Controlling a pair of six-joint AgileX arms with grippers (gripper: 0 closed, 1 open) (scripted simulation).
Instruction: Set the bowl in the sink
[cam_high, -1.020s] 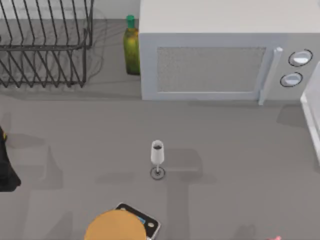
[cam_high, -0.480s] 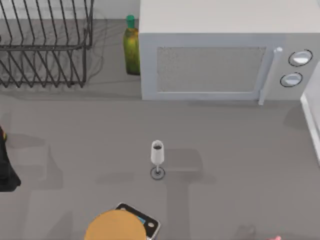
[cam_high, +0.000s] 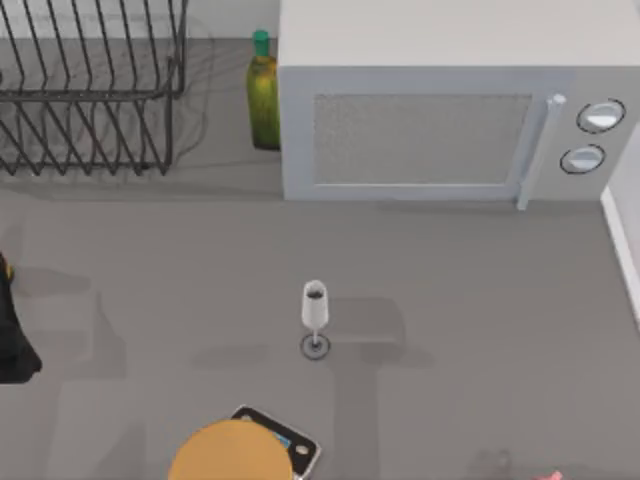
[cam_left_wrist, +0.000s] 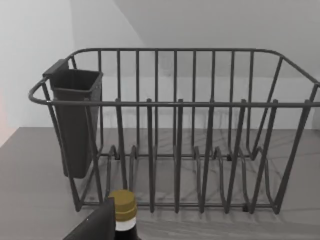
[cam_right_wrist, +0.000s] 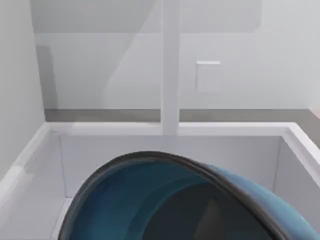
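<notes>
— Where is the bowl (cam_right_wrist: 150, 200) sitting right now?

— In the right wrist view it is hanging close under the camera, over the white sink (cam_right_wrist: 170, 131), whose basin walls are showing behind it and to either side. A white post is rising from the far rim of the sink.

— Which way is it facing?

— It is tilting steeply, nearly on edge, with its glossy teal-blue inside turned toward the camera and its dark rim arching across the top. Being round, it is offering no long axis to speak of; its opening is simply facing sideways rather than up.

— And the right claw?

— I cannot tell whether it is clenched or released; no fingers are coming clearly into sight around the bowl.

— What about the left arm?

— It is idling at the left edge of the table (cam_high: 450, 290) in the top view, as a dark shape. Its wrist camera is looking at the dark wire dish rack (cam_left_wrist: 175, 150) with a cutlery cup (cam_left_wrist: 75, 120) hung on one end, and a bottle's gold cap (cam_left_wrist: 122, 202) is showing near the lens. I cannot tell the state of that claw either.

— Anything else on the table?

— A wine glass (cam_high: 314, 315) is standing upright near the middle, a green bottle (cam_high: 263, 95) is standing just beside the microwave (cam_high: 430, 120), and an orange-tan disc (cam_high: 228, 452) is lying on a small scale (cam_high: 290, 445) at the near edge.
</notes>
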